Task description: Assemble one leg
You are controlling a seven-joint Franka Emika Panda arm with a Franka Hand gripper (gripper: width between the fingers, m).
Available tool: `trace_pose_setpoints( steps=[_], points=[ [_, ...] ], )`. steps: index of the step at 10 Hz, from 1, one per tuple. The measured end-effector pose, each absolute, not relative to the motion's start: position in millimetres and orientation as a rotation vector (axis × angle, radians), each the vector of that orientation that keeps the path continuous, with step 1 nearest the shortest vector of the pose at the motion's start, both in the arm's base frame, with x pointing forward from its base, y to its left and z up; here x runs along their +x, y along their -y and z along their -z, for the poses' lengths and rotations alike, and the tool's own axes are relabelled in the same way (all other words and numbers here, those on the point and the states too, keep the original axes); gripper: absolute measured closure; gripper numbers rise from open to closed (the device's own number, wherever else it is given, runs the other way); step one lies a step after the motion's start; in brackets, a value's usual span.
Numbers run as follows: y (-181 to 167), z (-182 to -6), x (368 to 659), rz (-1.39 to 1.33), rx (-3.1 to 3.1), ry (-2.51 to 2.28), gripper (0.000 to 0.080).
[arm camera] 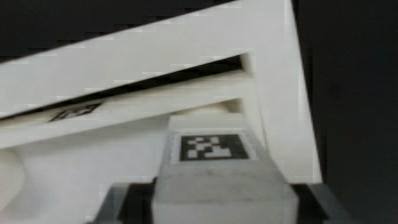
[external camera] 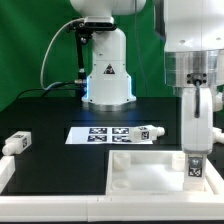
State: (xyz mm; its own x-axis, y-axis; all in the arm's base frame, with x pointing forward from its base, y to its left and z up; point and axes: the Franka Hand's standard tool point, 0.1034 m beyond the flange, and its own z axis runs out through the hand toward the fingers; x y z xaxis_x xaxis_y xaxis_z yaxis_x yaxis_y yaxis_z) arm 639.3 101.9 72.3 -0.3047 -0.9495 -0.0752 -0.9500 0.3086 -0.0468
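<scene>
My gripper (external camera: 193, 160) hangs at the exterior view's right, shut on a small white leg (external camera: 193, 168) with a black-and-white tag. It holds the leg upright, its lower end inside the corner of the large white tray-like part (external camera: 130, 153). In the wrist view the leg (arm camera: 210, 150) fills the space between the dark fingers (arm camera: 128, 203), and the tray part's raised rim and corner (arm camera: 196, 55) lie just beyond it. Whether the leg touches the tray floor cannot be told.
A second leg (external camera: 150, 131) lies on the marker board (external camera: 100, 134) at the table's middle. A third leg (external camera: 17, 142) lies at the exterior view's left. The arm's white base (external camera: 108, 78) stands at the back. A white piece (external camera: 4, 172) shows at the left edge.
</scene>
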Motion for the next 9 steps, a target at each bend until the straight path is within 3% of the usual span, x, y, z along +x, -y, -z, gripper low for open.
trace_pose_setpoints(
  steps=[2, 3, 4, 5, 6, 8, 9],
  points=[
    [-102, -72.0, 639, -0.01, -1.79, -2.474, 0.0515],
    [-102, -71.6, 639, -0.01, -1.791, -2.474, 0.0444],
    [-105, -75.7, 640, -0.009, -1.808, -2.454, 0.026],
    [-112, -90.9, 643, -0.009, -1.831, -2.411, 0.026],
    [-116, -109.8, 648, -0.005, -1.839, -2.37, 0.0171],
    [-112, -129.2, 654, 0.004, -1.829, -2.343, 0.0156],
    [-113, -124.4, 653, 0.005, -1.833, -2.345, 0.0156]
  ],
)
